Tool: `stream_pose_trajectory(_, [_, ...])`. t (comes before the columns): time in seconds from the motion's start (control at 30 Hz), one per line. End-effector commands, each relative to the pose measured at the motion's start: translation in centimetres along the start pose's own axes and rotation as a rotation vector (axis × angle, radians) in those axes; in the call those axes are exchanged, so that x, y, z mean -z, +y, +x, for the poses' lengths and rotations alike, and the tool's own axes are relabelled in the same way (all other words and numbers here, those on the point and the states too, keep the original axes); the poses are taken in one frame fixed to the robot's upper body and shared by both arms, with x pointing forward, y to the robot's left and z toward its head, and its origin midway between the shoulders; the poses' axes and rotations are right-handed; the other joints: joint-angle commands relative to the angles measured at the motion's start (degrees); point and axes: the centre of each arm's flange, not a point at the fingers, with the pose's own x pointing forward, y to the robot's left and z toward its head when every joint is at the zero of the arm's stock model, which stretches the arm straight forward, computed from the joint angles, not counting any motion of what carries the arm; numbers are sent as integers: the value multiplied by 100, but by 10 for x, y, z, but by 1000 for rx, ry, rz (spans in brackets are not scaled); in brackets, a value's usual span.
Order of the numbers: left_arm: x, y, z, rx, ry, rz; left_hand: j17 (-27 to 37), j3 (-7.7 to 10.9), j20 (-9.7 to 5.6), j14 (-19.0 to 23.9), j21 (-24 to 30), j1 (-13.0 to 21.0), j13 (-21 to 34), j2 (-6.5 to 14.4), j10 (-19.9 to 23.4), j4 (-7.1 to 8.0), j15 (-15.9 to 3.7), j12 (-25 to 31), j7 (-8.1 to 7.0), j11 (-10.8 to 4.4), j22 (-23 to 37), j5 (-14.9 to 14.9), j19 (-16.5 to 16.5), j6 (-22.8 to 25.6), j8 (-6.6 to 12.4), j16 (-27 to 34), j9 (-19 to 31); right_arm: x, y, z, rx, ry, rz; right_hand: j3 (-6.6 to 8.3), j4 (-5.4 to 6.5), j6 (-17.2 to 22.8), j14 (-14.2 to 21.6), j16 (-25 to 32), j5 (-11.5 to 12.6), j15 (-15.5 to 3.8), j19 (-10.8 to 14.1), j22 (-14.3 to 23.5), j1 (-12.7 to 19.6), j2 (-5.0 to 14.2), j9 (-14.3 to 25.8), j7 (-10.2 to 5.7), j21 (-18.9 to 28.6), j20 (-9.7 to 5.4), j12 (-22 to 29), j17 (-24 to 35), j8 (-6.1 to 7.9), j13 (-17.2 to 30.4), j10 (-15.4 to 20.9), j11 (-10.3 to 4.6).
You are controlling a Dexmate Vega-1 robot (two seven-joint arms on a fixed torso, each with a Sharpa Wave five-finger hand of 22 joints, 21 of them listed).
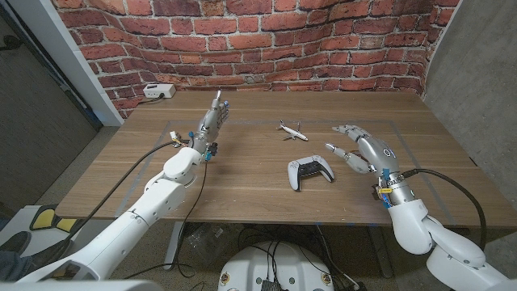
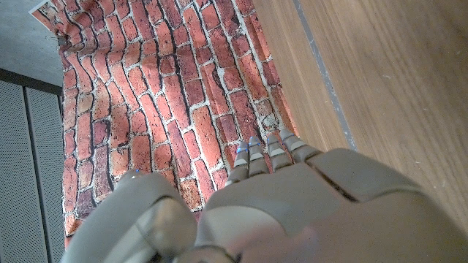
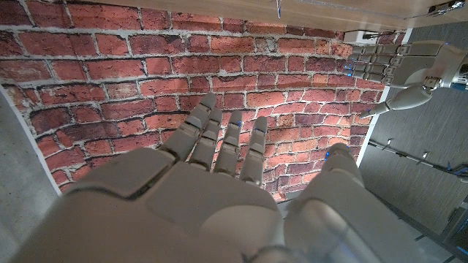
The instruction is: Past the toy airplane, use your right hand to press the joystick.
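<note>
A white game controller (image 1: 309,171) lies on the wooden table (image 1: 242,190), near the front edge and a little right of the middle, its two grips pointing toward the robot. Its joysticks show only as small dark spots on the controller's face, too small to make out singly. Beyond it, farther from the robot, a small white toy airplane (image 1: 291,130) rests on the tabletop, well apart from the controller.

The robot's right hand (image 1: 358,148) hangs over the table just to the right of the controller, holding nothing, its fingers (image 1: 342,129) spread and stretched toward the brick wall (image 1: 242,32). The thumb points leftward past the controller's far side, near it but apart. None of the fingertips is on the controller; the fingers lie beside and beyond its right end, level with the airplane. In the right wrist view the same hand (image 3: 212,197) shows its fingers extended and lightly fanned, with the brick wall ahead.

The left hand (image 1: 213,119) is raised over the left half of the table, well apart from both toys, fingers straight and close together, grasping nothing. The left wrist view shows that hand (image 2: 270,197) from the back, fingertips reaching toward the wall. A white socket box (image 1: 158,91) sits at the table's far left corner.
</note>
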Motion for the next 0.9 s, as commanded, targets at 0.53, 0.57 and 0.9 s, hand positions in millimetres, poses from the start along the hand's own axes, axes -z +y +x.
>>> stream_pose_trajectory(0.53, [-8,7,-5,10,-5,15,15,-61,67,29,-62,43,26,50,66,7,5,-42,-19,-17,19,7,-45,59,-35,-43,10,-21,6,0,-71,-33,-209,34,2,398,-499,-111,52,507,-342,43,142,-22,-13,-300,-173,441,-240,28,-2,39,-550,175])
stream_pose_trajectory(0.57, [-10,7,-5,13,-9,15,15,-62,70,30,-63,44,26,51,65,7,5,-44,-27,-18,19,7,-46,60,-36,-44,10,-23,6,0,-75,-32,-222,31,4,394,-549,-116,52,510,-408,44,141,-27,-13,-299,-194,448,-249,29,-13,40,-589,183])
stream_pose_trajectory(0.9, [-13,8,0,26,-11,14,17,-80,186,15,-100,51,27,68,65,12,49,-71,-42,-21,21,0,-84,59,-60,-64,11,-32,11,-1,-129,-20,-312,-15,80,209,-1236,-111,21,578,-933,64,35,-37,-9,-306,-246,588,-363,47,-199,50,-1460,305])
